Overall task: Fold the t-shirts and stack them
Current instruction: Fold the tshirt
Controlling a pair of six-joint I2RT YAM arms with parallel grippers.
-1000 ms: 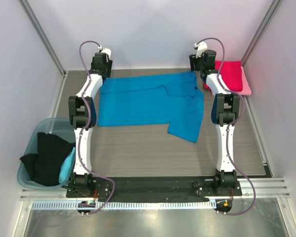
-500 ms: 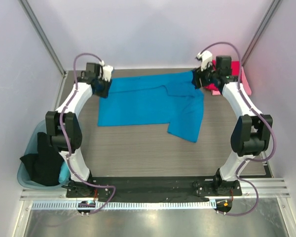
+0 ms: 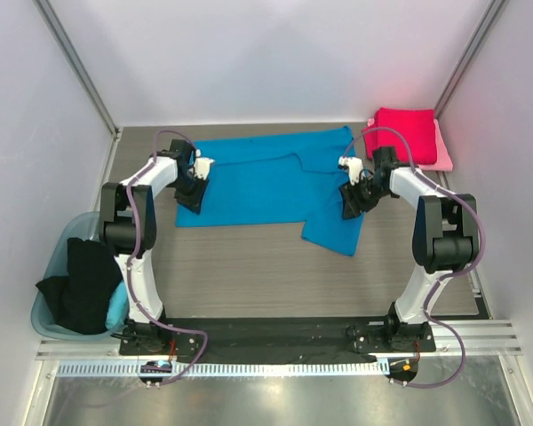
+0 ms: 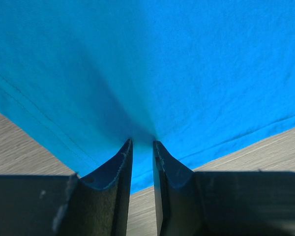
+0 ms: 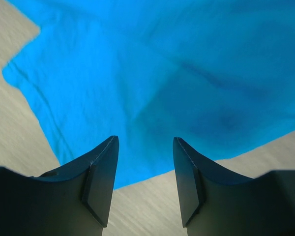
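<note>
Tub (image 3: 64, 241) at the left edge, one only, holds one black shirt (image 3: 80, 284) with a pale blue cloth (image 3: 118, 300) beside it. The left gripper (image 3: 192, 193) is clenched on the left edge of the one blue shirt (image 3: 258, 182), which lies spread across the far half of the table (image 3: 249, 275). The right gripper (image 3: 351, 202) is half open and closing, just over that shirt's right part. In the far right corner, one folded crimson shirt (image 3: 407, 133) lies on one pink shirt (image 3: 442, 151). Four shirts are in view.
</note>
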